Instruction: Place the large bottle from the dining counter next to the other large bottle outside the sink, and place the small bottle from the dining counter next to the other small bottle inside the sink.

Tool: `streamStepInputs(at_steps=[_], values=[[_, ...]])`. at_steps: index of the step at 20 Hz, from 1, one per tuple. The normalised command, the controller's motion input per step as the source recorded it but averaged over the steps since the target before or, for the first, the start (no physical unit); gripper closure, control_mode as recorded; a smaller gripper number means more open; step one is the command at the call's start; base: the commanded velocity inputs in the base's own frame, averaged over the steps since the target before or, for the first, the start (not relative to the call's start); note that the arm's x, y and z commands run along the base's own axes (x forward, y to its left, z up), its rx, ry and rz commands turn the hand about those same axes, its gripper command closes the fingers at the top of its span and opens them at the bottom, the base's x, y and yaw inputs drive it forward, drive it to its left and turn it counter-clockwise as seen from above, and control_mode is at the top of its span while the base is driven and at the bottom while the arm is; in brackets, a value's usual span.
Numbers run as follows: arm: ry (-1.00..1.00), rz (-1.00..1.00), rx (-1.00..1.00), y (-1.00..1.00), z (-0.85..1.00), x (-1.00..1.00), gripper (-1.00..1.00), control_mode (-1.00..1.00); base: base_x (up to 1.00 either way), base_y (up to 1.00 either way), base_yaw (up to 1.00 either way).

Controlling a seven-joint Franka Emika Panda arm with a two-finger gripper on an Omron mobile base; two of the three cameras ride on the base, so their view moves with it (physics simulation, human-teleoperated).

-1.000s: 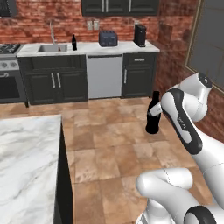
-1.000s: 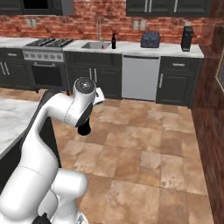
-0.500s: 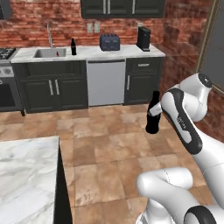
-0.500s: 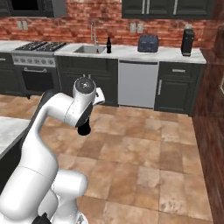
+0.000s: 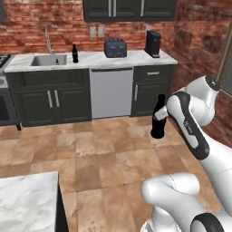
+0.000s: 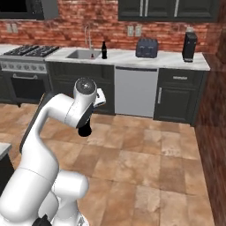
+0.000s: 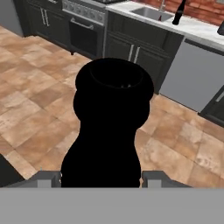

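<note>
My gripper [image 7: 101, 179] is shut on a large black bottle [image 7: 109, 127], carried upright above the tiled floor. The same bottle [image 5: 158, 118] hangs at the arm's end in the left base view, and its base [image 6: 84, 131] pokes out below the arm in the right base view. The other large bottle [image 5: 74, 53] [image 6: 104, 50] [image 7: 179, 12] stands on the far counter just right of the sink [image 5: 45, 60] [image 6: 81, 54]. A small reddish tip [image 5: 56, 61] [image 7: 160, 17] shows inside the sink, likely a small bottle. The dining counter's small bottle is out of view.
A toaster [image 5: 115, 47] and a black coffee machine [image 5: 152, 43] stand on the counter right of the sink, above a dishwasher [image 5: 110, 92]. A stove [image 6: 28, 50] is left of the sink. The marble dining counter's corner [image 5: 27, 201] lies near left. Open tile floor lies between.
The whole picture has shifted: the base has moved, bringing the sink counter more in front. The bottle stays held the same way in the gripper.
</note>
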Motion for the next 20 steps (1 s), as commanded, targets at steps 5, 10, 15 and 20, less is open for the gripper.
streamStepInputs(at_steps=[5,10,15,20], values=[[0.00,0.00,0.00,0.00,0.00,0.00,1.00,1.00,0.70,0.00,-0.02],[0.00,0.00,0.00,0.00,0.00,0.00,1.00,1.00,0.63,0.00,-0.02],[0.00,0.00,0.00,0.00,0.00,0.00,1.00,1.00,0.60,0.00,-0.02],[0.00,0.00,0.00,0.00,0.00,0.00,1.00,1.00,0.59,0.00,-0.03]])
